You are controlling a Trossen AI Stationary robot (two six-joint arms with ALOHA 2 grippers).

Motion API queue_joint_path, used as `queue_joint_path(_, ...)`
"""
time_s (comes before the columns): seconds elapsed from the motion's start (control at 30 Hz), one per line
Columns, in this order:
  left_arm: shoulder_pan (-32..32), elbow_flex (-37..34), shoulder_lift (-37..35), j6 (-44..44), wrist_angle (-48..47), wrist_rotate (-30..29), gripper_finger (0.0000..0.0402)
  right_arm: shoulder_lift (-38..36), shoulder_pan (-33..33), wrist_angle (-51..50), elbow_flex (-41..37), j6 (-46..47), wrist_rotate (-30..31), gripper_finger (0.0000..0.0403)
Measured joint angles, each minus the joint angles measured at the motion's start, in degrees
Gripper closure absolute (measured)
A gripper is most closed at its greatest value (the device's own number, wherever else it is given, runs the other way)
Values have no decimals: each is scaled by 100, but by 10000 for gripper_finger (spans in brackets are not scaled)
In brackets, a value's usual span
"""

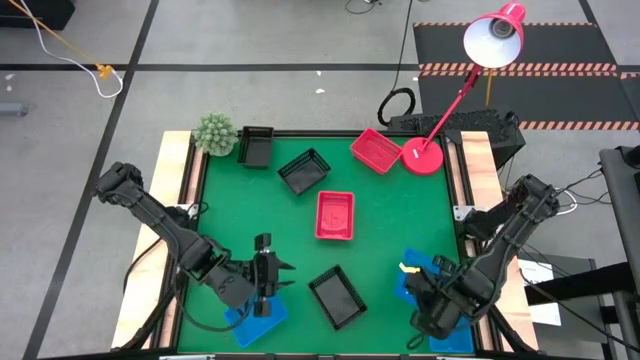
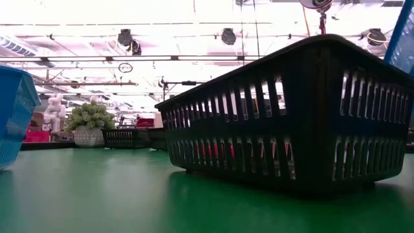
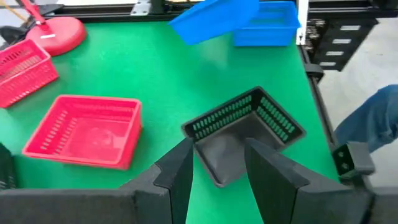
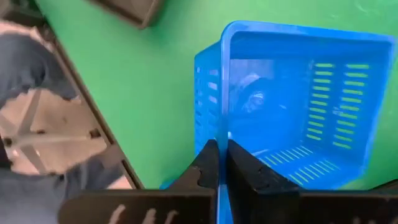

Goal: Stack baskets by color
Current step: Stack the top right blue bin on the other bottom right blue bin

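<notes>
Judging by the table, little is stacked: a blue basket point(image 4: 298, 106) is pinched by its wall in the right gripper point(image 4: 222, 163) above another at the near right corner (left gripper point(image 3: 217, 168) parted, empty), while reds and blacks lie scattered.

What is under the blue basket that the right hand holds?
The right hand pinches the wall of a tilted blue basket. Under it lies another blue basket on the green table. What that lower basket holds is covered.

Robotics lab: green test table point(image 1: 400, 215) on grey floor, hazard-striped mat point(image 1: 515, 47), loose cables point(image 1: 60, 45), ceiling-rigged lights point(image 2: 228, 35).
</notes>
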Motion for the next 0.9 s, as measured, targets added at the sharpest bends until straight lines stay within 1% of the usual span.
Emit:
queue_joint_path(0.33, 644, 0, 0, 100, 4, -2, 254, -2, 701, -213, 703, -102, -23, 402)
queue_joint_path(0.43, 747, 0, 0, -58, 2, -11, 254, -4, 955, -361, 898, 93, -60, 402)
queue_joint_path(0.57, 735, 0, 0, -377, 1, -11, 254, -4, 1283, -641, 976, 493, -336, 402)
queue_joint_path(0.67, 655, 0, 0, -639, 0, -92, 254, -4, 1505, -615, 976, 630, -498, 402)
queue_joint_path(0.9, 390, 0, 0, -1234, 13, -745, 254, 168, 1907, -651, 978, 744, -608, 402)
